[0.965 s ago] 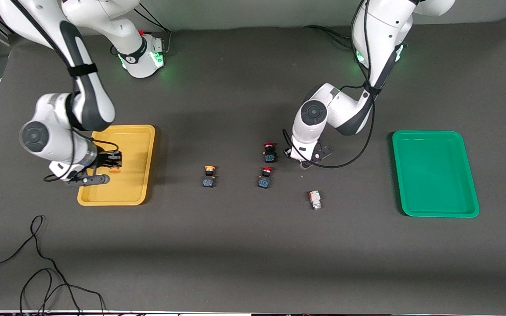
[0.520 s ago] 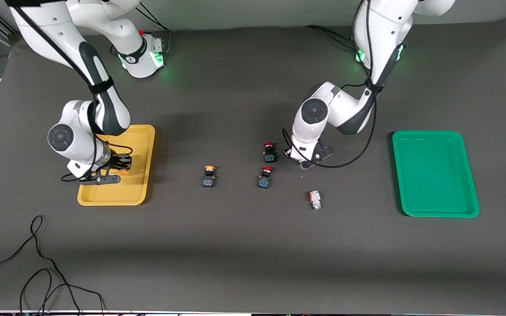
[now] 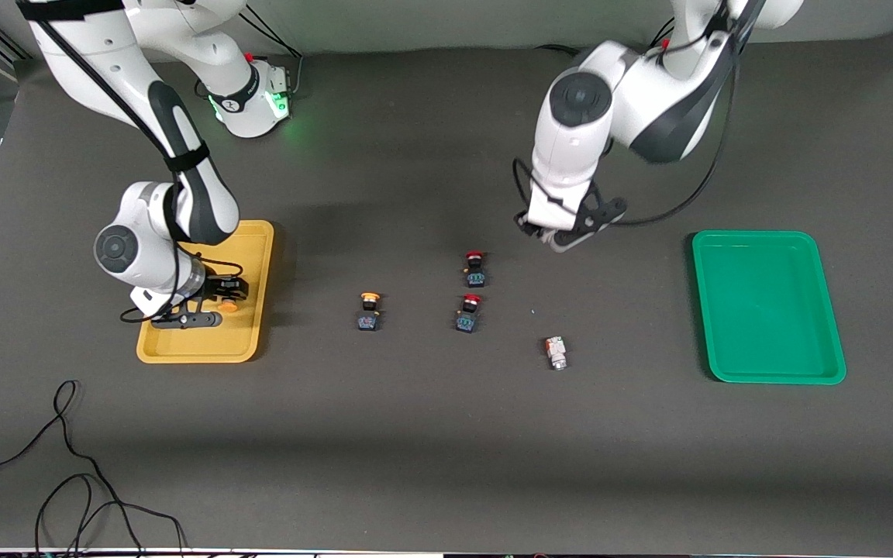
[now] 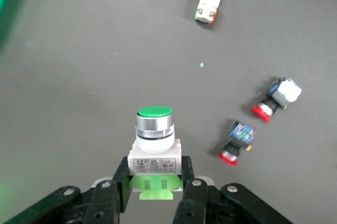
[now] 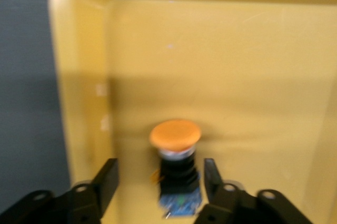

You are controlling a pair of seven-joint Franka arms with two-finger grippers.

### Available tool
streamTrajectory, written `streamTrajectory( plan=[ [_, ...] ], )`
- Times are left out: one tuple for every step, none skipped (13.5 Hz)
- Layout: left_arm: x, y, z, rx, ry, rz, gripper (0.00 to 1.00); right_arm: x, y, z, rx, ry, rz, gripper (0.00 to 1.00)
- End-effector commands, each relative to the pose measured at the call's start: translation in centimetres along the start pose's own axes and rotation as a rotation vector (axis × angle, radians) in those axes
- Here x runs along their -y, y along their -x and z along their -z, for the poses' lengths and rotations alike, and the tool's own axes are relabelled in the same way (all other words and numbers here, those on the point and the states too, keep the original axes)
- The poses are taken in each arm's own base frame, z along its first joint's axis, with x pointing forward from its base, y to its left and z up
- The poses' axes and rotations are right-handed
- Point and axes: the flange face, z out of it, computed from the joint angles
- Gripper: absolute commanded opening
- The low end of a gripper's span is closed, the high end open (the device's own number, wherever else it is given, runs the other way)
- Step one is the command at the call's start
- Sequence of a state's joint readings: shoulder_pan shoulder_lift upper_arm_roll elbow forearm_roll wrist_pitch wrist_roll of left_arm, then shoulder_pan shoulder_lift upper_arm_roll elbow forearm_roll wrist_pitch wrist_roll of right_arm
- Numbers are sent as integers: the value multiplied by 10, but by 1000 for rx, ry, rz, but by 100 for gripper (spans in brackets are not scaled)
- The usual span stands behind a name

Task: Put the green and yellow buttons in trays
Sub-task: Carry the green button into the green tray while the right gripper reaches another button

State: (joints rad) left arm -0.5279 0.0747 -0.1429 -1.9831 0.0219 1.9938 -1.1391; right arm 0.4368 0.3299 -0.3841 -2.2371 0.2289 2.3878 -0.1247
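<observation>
Left gripper (image 4: 152,192) pinches the green button (image 4: 154,147) by its stiff square base above the table, right gripper (image 5: 155,182) gapes around the yellow button (image 5: 175,168) in the yellow tray (image 3: 249,232).

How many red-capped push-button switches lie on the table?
2: one red-capped black-blue switch on the dark table mid-table, the other red-capped switch beside it, nearer the front camera.
</observation>
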Motion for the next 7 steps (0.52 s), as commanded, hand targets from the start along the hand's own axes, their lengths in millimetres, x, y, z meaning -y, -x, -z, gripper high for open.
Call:
streamTrajectory(
  plan=[
    [56, -52, 27, 29, -41, -173, 0, 15, -8, 69, 40, -85, -33, 100],
    [89, -85, 35, 48, -48, -244, 0, 25, -13, 90, 64, -96, -57, 100],
    [123, -117, 38, 73, -51, -302, 0, 37, -19, 106, 83, -98, -76, 100],
    [155, -144, 40, 94, -49, -351, 0, 61, -22, 117, 96, -89, -92, 100],
    [186, -170, 42, 107, -42, -392, 0, 86, -24, 124, 88, -79, -126, 100],
    [217, -193, 40, 119, -31, -429, 0, 117, -23, 126, 83, -64, -145, 100],
    [246, -214, 35, 123, -24, -453, 0, 146, -28, 126, 71, -48, -153, 100]
  ],
)
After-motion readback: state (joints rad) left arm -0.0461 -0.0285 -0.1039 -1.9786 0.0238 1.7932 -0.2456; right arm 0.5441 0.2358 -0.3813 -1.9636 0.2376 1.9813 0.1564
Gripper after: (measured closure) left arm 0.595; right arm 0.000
